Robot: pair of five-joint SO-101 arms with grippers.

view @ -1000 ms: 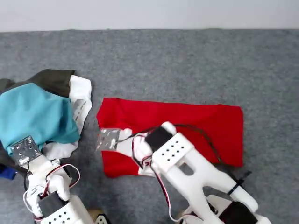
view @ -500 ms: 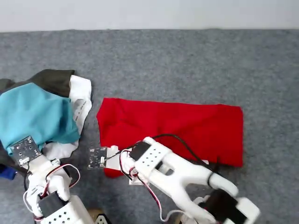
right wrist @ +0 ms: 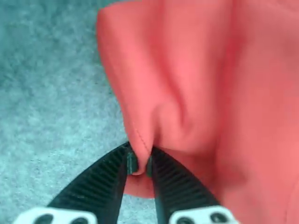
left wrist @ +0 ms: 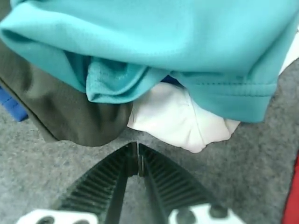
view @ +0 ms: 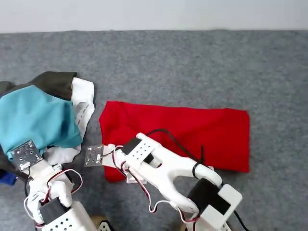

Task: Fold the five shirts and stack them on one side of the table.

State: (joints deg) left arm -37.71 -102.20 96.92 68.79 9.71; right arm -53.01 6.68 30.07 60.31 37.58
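A red shirt (view: 192, 130) lies spread flat across the middle of the grey table. My right gripper (right wrist: 139, 163) is shut on a fold of its hem at the near-left corner (view: 111, 172), and the right arm (view: 163, 168) lies across the shirt's near edge. At the left sits a heap with a teal shirt (view: 33, 118) on top, a white shirt (view: 83, 103) and a dark shirt (view: 57, 82) under it. My left gripper (left wrist: 138, 159) is shut on nothing, just off the heap's near edge, facing the teal shirt (left wrist: 163, 42), the white shirt (left wrist: 180, 123) and the dark shirt (left wrist: 70, 116).
Bare grey table (view: 192, 62) stretches behind and to the right of the red shirt. A blue piece (left wrist: 11, 105) peeks out from under the heap. A pale wall (view: 154, 14) borders the far edge.
The right arm has swung left and toward the near edge, its gripper going from over the red shirt to the near-left corner. The left arm and the heap have stayed put.
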